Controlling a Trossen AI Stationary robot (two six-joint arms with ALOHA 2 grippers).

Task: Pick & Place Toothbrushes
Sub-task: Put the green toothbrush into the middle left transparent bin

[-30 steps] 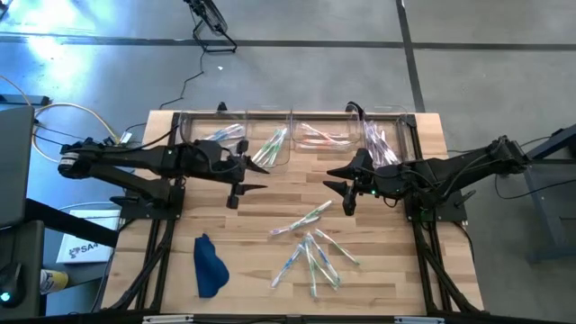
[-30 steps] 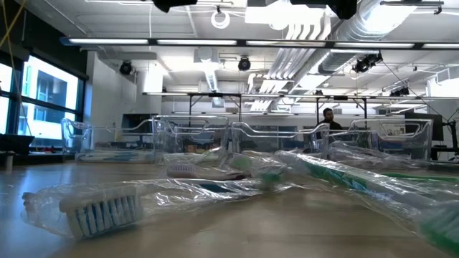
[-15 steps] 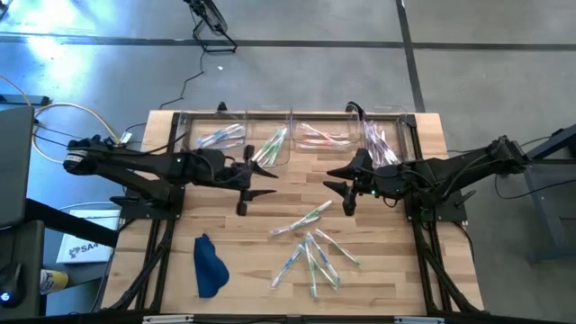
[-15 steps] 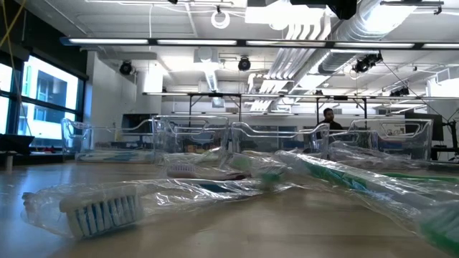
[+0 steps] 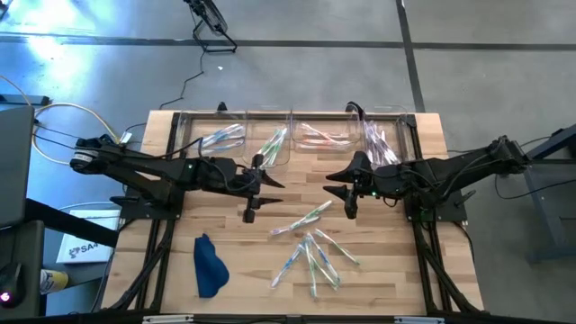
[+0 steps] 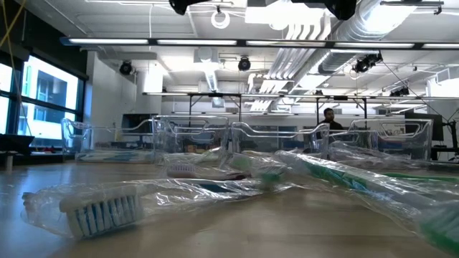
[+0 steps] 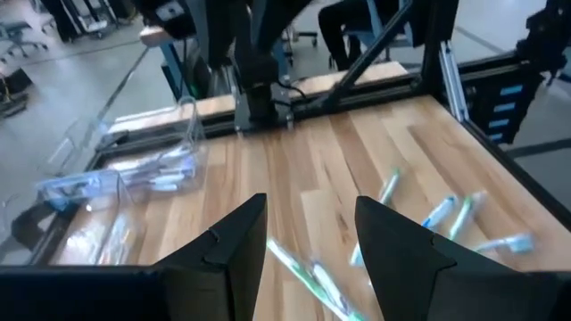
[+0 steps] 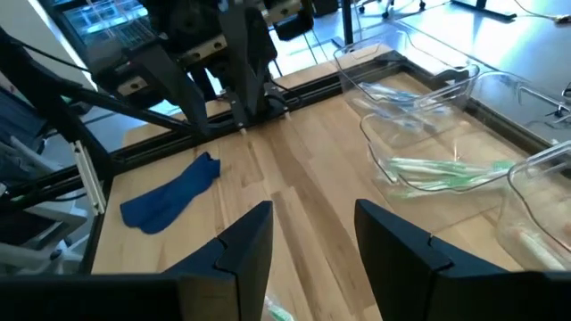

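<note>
Several wrapped toothbrushes (image 5: 310,252) lie loose on the wooden table, right of centre toward the near edge, and two lie together just beyond them. More toothbrushes rest in the clear bins (image 5: 270,144) along the far edge. My left gripper (image 5: 260,196) hovers open above the table's middle, left of the pile; its wrist view shows toothbrushes (image 7: 428,218) ahead of the gripper (image 7: 310,234). My right gripper (image 5: 341,192) hovers open above the table, just beyond the pile, facing the left one; in its wrist view (image 8: 312,236) nothing lies between the fingers.
A dark blue cloth (image 5: 209,265) lies crumpled near the front left. Four clear bins (image 5: 319,135) stand side by side at the far edge. In the low view a wrapped toothbrush (image 6: 107,208) lies close to the camera. Bare wood stretches between the two grippers.
My left gripper has moved toward the table's right edge and a little toward the near edge, closing on the middle of the table, and has stayed open. My right gripper has kept still. The toothbrushes have not moved.
</note>
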